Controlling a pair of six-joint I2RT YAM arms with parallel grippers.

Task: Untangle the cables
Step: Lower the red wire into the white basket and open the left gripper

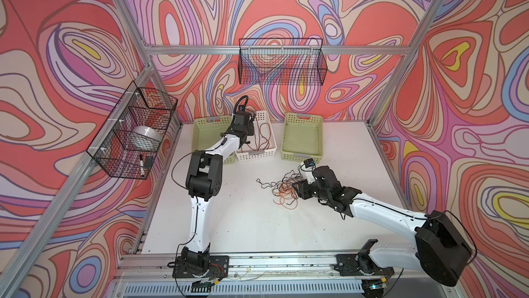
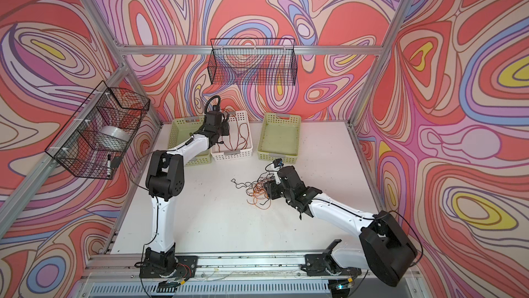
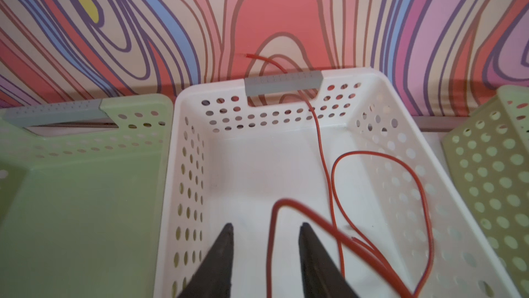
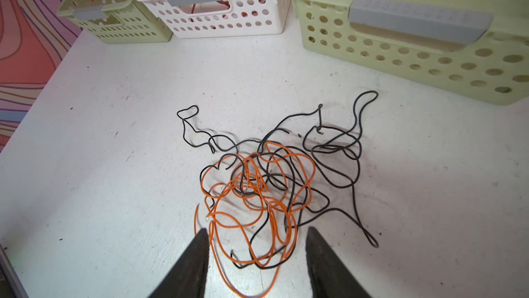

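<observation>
The dark reddish-brown cable [image 3: 423, 185] lies in loose loops inside the white basket [image 3: 380, 82], and one end sticks out over the basket's far rim. My left gripper [image 3: 266, 226] hangs open over that basket; a loop of the cable passes loosely between its fingers without being pinched. On the white table the orange cable [image 4: 313, 167] and the black cable [image 4: 357, 167] lie tangled in one heap [image 1: 283, 187]. My right gripper [image 4: 258, 229] is open above the right side of this heap, with nothing between its fingers.
A green basket [image 1: 206, 133] stands left of the white basket [image 1: 269, 150] and another green basket [image 1: 303, 139] to its right. Wire baskets hang on the back wall [image 1: 282, 64] and the left wall [image 1: 134, 127]; the left one holds a tape roll and a marker.
</observation>
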